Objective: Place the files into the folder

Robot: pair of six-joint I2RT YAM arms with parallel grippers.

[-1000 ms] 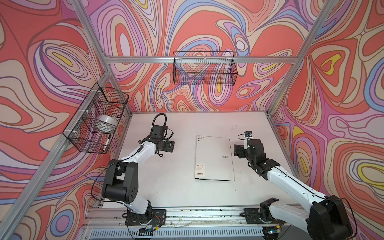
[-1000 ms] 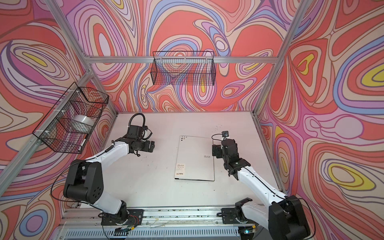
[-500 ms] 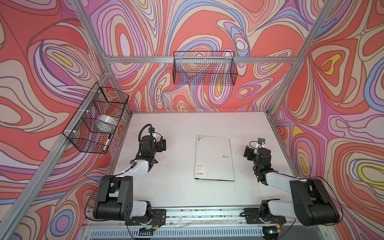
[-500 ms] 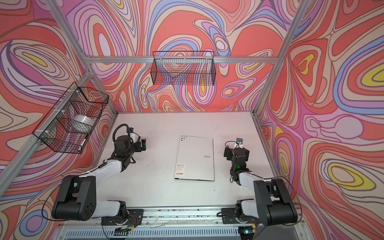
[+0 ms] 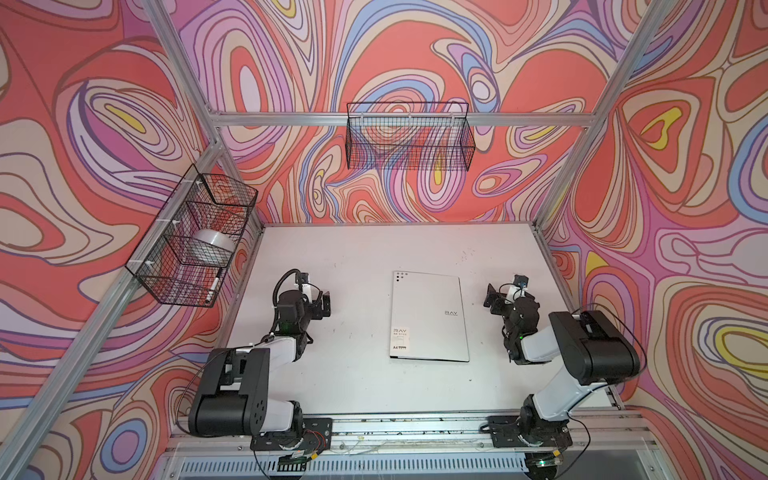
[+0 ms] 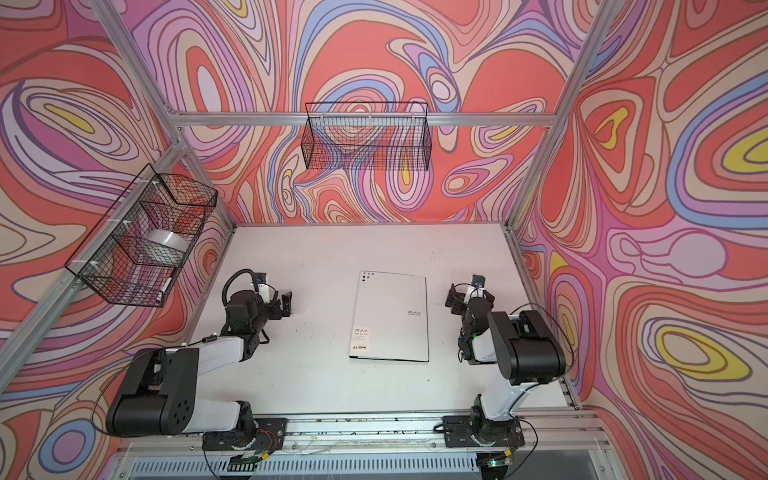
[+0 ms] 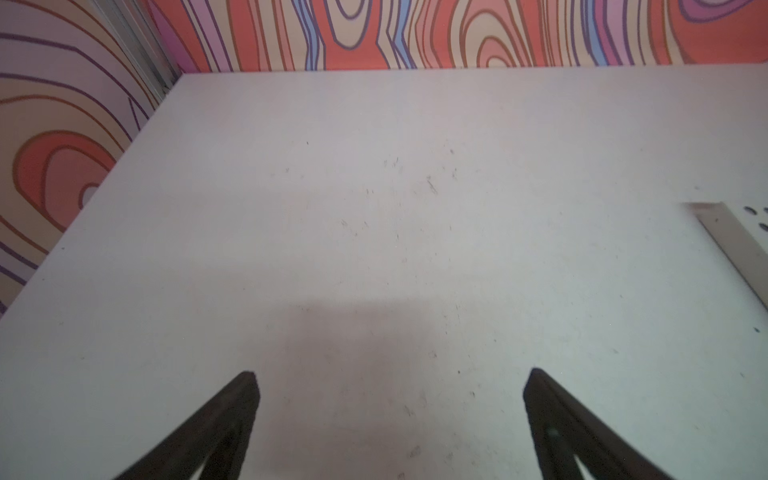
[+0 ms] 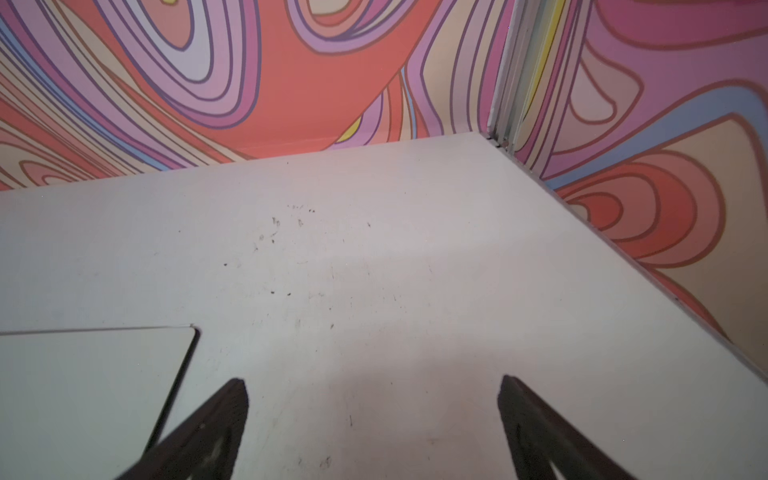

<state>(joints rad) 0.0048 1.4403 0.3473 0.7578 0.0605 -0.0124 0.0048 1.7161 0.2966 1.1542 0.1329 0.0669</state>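
The folder [image 5: 430,318] [image 6: 390,318] lies shut and flat mid-table, glossy white with "RAY" lettering and an "A4" label. The files are hidden or out of view. My left gripper [image 5: 322,301] [image 6: 283,305] hovers open to the left of the folder, well apart from it. In the left wrist view the gripper [image 7: 390,376] has only bare table between its fingers, and a folder corner [image 7: 731,237] shows at the edge. My right gripper [image 5: 492,297] [image 6: 455,299] is open close to the folder's right edge. The right wrist view shows the empty gripper [image 8: 374,382] beside a folder corner [image 8: 83,382].
The white table [image 5: 353,257] is walled by patterned panels and aluminium posts. A wire basket [image 5: 409,137] hangs on the back wall. Another wire basket [image 5: 166,257] on the left wall holds a white bowl and a marker [image 5: 214,286].
Both arms have folded back toward their bases with their elbows rising. The grippers stay open on either side of the folder. The folder has not moved.
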